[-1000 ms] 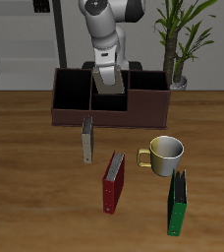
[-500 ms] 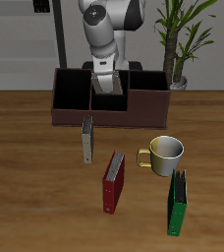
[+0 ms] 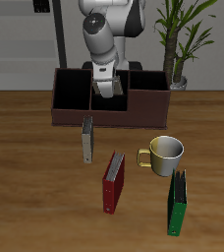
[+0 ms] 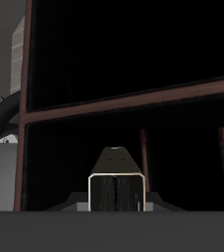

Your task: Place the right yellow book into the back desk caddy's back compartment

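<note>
The right yellow book (image 4: 118, 177) sits clamped between my gripper (image 3: 107, 87) fingers, its pale edge facing my wrist camera end-on, held upright over the back desk caddy (image 3: 73, 111). Nearest the table's front edge stand the green book (image 3: 178, 203) and the red book (image 3: 114, 181); farther back come the mug (image 3: 164, 155) and the second grey book (image 3: 87, 139), just before the caddy's front wall. Beyond that wall I hang above the divided middle section. In the wrist view a reddish partition (image 4: 124, 101) crosses between two black cells; I judge the back compartment (image 4: 124, 49) to be the one on the near side of it. To do this step well, I should centre the book over that cell, keep it vertical and parallel to the partition, descend slowly, and release only once its edge is well inside.
</note>
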Controlling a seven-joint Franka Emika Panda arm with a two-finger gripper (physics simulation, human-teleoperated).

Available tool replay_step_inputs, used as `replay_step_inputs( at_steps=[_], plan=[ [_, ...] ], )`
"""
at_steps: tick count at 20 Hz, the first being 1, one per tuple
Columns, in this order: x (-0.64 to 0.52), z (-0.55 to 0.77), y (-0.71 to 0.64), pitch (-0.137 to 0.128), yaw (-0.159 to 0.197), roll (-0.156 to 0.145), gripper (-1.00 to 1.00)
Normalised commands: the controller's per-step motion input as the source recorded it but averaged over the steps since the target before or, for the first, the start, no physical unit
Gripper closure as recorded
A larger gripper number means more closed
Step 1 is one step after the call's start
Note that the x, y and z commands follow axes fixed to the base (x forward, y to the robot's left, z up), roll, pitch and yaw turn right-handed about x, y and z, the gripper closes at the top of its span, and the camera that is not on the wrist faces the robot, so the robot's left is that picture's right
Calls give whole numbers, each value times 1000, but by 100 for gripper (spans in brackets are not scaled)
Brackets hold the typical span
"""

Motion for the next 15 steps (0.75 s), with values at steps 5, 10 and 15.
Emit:
replay_step_inputs(
  at_steps=[5,10,15],
  plan=[
    [33,-30,-30,4,-22,-2,-100],
    [19,-26,-41,-1,-16,-1,-100],
    [50,131,-125,-30,-42,-4,-100]
  ],
)
